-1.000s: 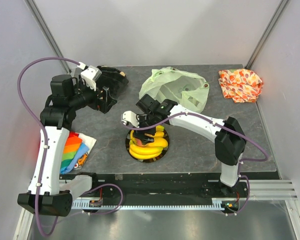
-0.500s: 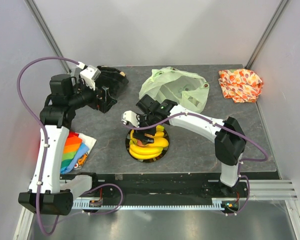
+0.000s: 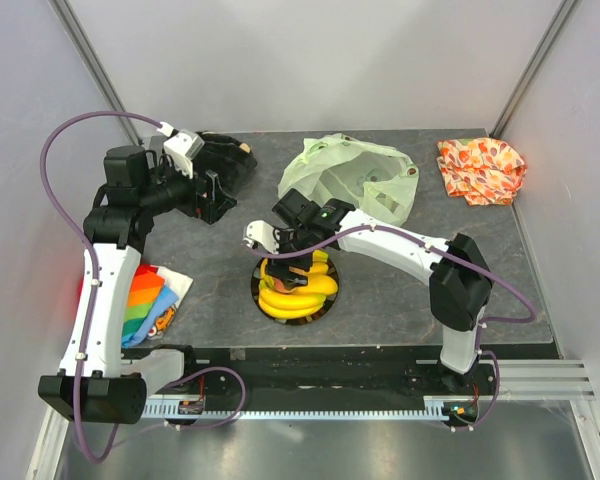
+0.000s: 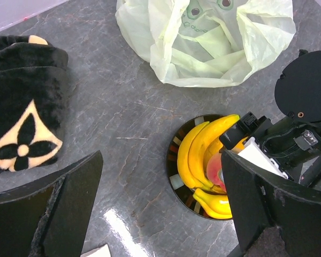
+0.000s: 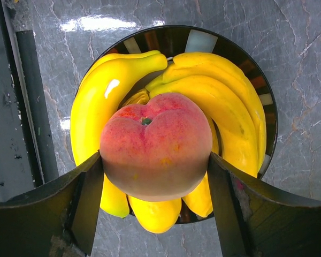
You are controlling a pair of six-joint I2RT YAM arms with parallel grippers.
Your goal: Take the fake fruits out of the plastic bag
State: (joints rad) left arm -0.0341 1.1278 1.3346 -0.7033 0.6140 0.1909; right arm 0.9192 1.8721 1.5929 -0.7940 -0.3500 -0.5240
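Note:
My right gripper (image 3: 298, 268) is shut on the small orange-pink peach (image 5: 155, 150), its fingers (image 5: 86, 201) pressing both sides. It holds the peach on the yellow banana bunches (image 5: 227, 101) lying in a dark round bowl (image 5: 203, 38). The bananas (image 3: 292, 292) and bowl show at the table's middle front. The pale yellow-green plastic bag (image 3: 350, 175) lies open and crumpled behind them, also in the left wrist view (image 4: 203, 45). My left gripper (image 3: 212, 195) is open and empty, above the table left of the bag (image 4: 160, 166).
A black furry cloth with a cream flower mark (image 4: 21, 112) lies at the back left (image 3: 228, 155). An orange leaf-patterned cloth (image 3: 482, 168) sits at the back right corner. A rainbow-coloured cloth (image 3: 150, 300) lies at the front left edge.
My left arm has shifted slightly down. The right gripper and the peach have not visibly moved.

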